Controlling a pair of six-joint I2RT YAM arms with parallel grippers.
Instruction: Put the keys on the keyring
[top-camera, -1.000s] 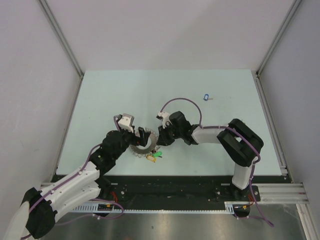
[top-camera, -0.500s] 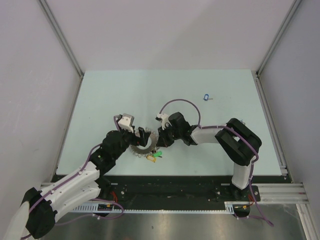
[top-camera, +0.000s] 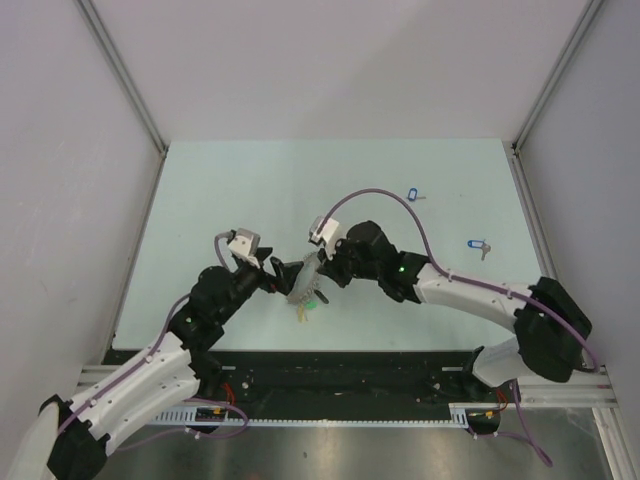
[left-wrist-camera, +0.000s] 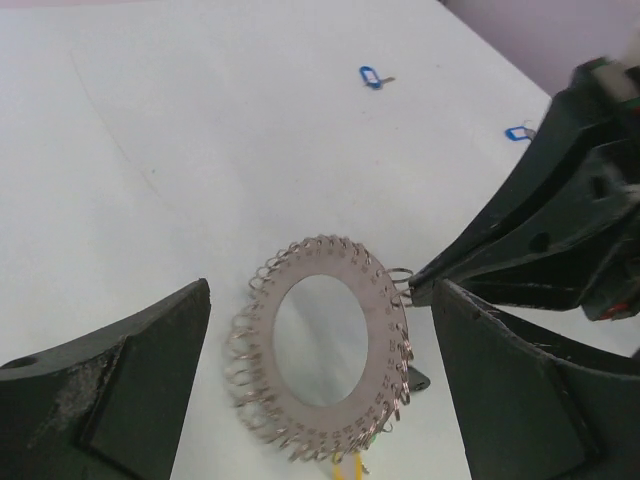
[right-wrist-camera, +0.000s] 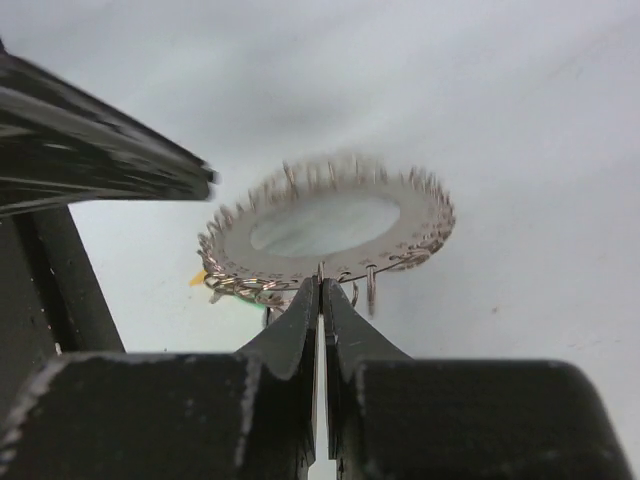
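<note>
- We clamp our right gripper (right-wrist-camera: 320, 292) tight on the rim of the tilted keyring (right-wrist-camera: 330, 225).
- Our left gripper (left-wrist-camera: 322, 300) gapes wide, its jaws flanking the ring untouched.
- Two blue-tagged keys (top-camera: 413, 195) lie on the table (top-camera: 230, 190), well apart from the ring.

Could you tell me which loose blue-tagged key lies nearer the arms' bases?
The small silver key with a blue plastic tag on the right; the other blue-tagged key lies farther back and left.
</note>
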